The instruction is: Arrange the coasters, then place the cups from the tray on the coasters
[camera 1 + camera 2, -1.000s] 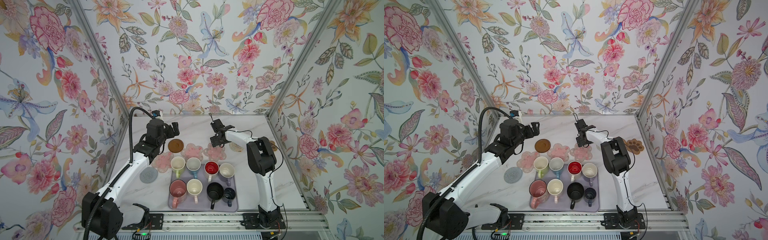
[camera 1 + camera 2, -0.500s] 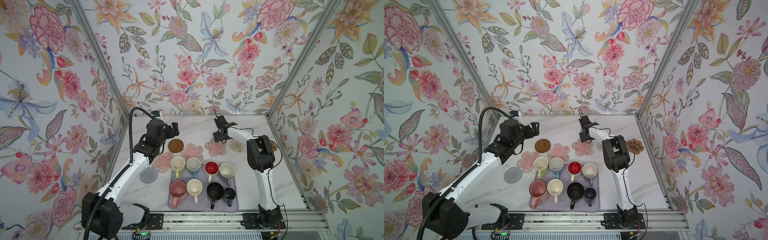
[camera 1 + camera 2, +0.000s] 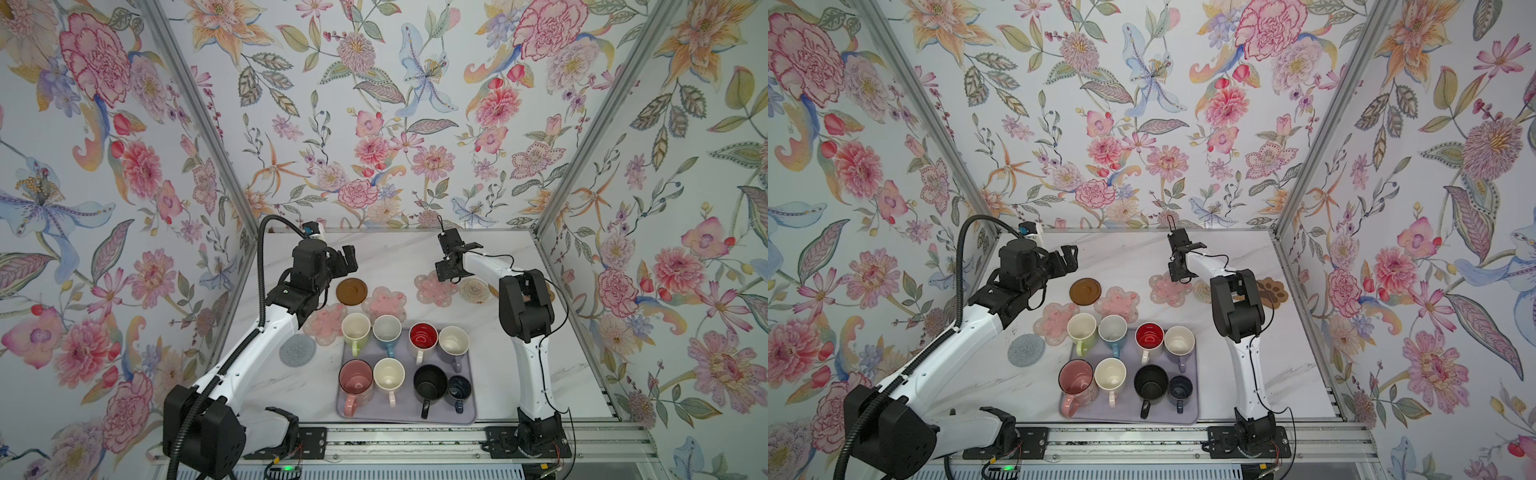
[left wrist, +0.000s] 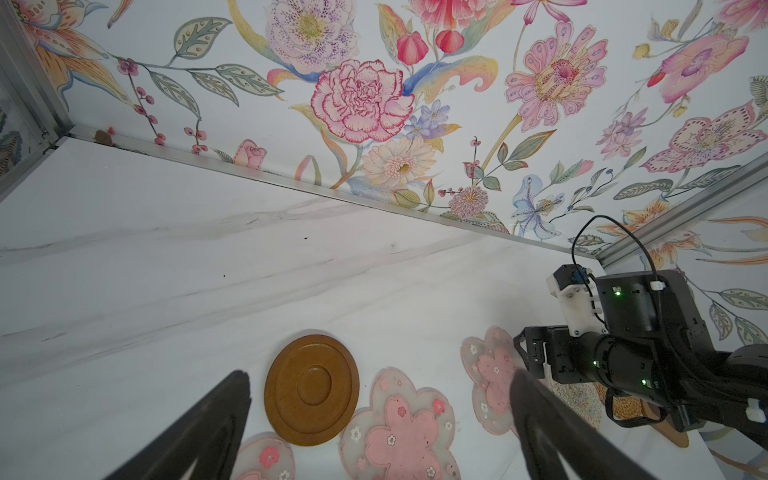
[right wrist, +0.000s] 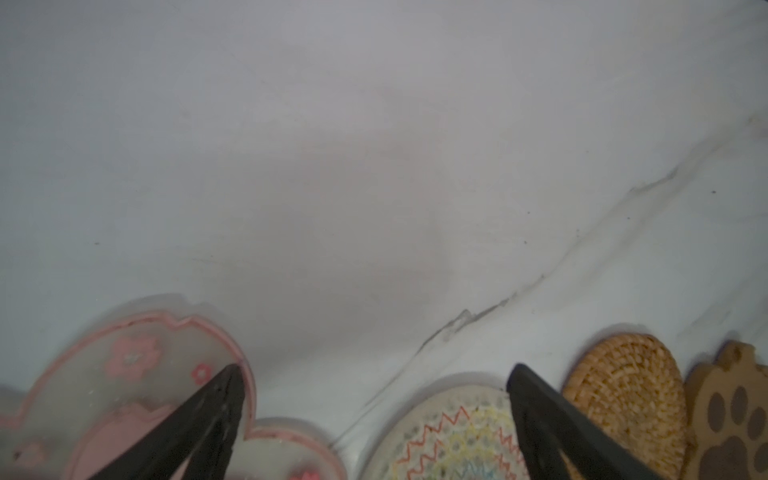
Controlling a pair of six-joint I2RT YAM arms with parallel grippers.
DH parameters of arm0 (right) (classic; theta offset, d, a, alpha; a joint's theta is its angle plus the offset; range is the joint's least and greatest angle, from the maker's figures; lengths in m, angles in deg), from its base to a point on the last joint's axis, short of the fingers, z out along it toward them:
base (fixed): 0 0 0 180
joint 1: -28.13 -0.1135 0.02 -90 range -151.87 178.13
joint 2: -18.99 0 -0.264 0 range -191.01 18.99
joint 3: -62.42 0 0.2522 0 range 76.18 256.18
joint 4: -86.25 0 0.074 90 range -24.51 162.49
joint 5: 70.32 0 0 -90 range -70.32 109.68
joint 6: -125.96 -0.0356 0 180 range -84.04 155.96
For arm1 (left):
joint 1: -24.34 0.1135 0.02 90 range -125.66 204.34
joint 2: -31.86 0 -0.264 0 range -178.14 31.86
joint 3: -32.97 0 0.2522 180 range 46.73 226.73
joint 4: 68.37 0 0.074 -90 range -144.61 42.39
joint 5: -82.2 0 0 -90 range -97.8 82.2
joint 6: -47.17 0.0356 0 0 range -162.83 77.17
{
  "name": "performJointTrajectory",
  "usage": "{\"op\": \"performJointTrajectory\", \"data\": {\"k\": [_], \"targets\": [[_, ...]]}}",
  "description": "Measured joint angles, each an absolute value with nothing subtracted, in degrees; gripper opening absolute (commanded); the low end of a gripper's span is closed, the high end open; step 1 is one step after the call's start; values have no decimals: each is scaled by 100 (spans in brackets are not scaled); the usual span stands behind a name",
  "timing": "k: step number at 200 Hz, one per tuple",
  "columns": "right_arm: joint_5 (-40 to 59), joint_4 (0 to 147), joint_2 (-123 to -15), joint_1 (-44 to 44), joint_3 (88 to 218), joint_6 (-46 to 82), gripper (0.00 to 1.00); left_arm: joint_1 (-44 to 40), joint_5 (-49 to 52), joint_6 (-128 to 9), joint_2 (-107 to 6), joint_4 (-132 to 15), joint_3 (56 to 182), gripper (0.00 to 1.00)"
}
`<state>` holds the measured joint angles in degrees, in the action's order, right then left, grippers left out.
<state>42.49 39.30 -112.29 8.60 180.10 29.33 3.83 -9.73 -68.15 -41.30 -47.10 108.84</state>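
Left tool (image 3: pixel 349 258): wide open and empty, parked high above the brown disc (image 3: pixel 351 290) towards the bench's far-left corner; we reckon that keeps it clear of the row.
Right tool (image 5: pixel 374 370): spread wide too, nothing in it, hanging low over the bare gap between a pink flower (image 3: pixel 435 289) and the zigzag woven round (image 3: pixel 473 291).
Coasters: a loose row across mid-bench behind the tray (image 3: pixel 468 409); straw round (image 5: pixel 623 386) and paw (image 3: pixel 1273 291) huddle by the right edge, grey round (image 3: pixel 297 350) sits alone towards the left edge.
Cups (image 3: pixel 388 374): all eight on the tray by the near edge, two rows, handles towards that edge.
Our call: arranging isn't finished; the disc sits tight against the middle flower (image 3: pixel 384 302), so we'd want spacing before any cup lifts.
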Motion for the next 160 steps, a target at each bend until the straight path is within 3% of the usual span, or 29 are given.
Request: {"op": "performJointTrajectory", "data": {"k": [89,160], "targets": [[4176,4081,-11133,998,17868,2977,99,383,-973,-6815,-4115,-4708,10881,99],[2539,4280,-9839,989,17787,2476,99,394,-997,-6813,-3973,-4601,10741,99]]}}
